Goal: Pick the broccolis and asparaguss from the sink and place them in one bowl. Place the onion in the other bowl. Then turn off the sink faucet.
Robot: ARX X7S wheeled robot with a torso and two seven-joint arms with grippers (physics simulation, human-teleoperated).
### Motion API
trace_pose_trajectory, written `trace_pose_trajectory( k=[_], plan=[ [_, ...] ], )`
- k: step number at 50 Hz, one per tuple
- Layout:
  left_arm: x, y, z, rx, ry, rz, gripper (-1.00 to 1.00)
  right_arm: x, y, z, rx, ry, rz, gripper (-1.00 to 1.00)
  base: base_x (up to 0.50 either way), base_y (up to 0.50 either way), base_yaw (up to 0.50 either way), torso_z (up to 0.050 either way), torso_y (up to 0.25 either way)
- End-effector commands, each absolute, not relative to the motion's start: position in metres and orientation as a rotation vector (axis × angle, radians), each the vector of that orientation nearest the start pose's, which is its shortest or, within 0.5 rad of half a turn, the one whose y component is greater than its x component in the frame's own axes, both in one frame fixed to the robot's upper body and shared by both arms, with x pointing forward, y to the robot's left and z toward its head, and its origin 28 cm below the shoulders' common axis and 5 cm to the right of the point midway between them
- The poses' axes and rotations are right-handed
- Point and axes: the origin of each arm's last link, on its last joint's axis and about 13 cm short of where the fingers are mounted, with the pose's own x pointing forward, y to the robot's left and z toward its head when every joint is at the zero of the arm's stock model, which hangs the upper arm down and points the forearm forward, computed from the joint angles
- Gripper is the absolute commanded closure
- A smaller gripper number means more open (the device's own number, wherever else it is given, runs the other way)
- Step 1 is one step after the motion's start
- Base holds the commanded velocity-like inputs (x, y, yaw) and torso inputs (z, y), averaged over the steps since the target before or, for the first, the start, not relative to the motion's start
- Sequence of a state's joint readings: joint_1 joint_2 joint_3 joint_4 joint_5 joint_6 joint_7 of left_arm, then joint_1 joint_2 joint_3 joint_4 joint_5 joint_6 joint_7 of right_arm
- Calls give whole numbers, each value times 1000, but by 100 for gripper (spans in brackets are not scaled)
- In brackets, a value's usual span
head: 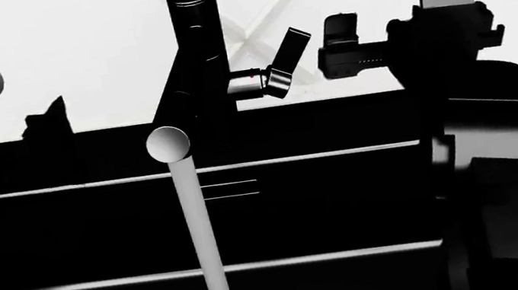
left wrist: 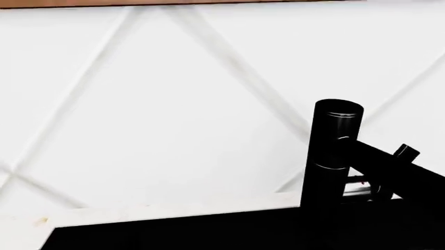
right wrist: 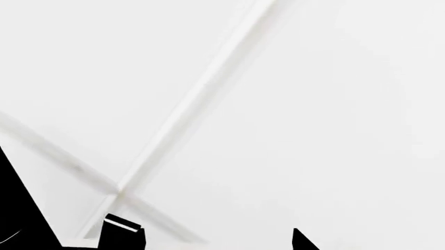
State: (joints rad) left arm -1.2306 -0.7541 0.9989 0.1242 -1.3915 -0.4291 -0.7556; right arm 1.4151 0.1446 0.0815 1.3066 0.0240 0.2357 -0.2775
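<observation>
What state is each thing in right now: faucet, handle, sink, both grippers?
Faucet: running, a stream falls from the spout.
Handle: tilted up, not yet touched.
Sink: too dark to see contents.
Right gripper: beside the handle, apart from it; jaws unclear.
Left gripper: left of the faucet; jaws unclear.
</observation>
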Motion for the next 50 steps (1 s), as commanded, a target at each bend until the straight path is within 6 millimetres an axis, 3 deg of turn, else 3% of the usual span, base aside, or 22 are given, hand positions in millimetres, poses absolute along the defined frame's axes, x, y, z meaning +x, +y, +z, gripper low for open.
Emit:
trace_pose_trajectory(
  k=[1, 5, 50],
  plan=[
    [319, 224, 255, 35, 69, -69, -100, 432, -160, 221, 95, 85, 116, -100, 0, 0, 0, 0, 0],
    [328, 228, 255, 35, 71, -50, -100, 432, -161, 223, 94, 74, 109, -100, 0, 0, 0, 0, 0],
    [331, 224, 279, 34, 15, -67, -100, 436, -159, 261, 107, -33, 173, -100, 0, 0, 0, 11, -123]
  ],
)
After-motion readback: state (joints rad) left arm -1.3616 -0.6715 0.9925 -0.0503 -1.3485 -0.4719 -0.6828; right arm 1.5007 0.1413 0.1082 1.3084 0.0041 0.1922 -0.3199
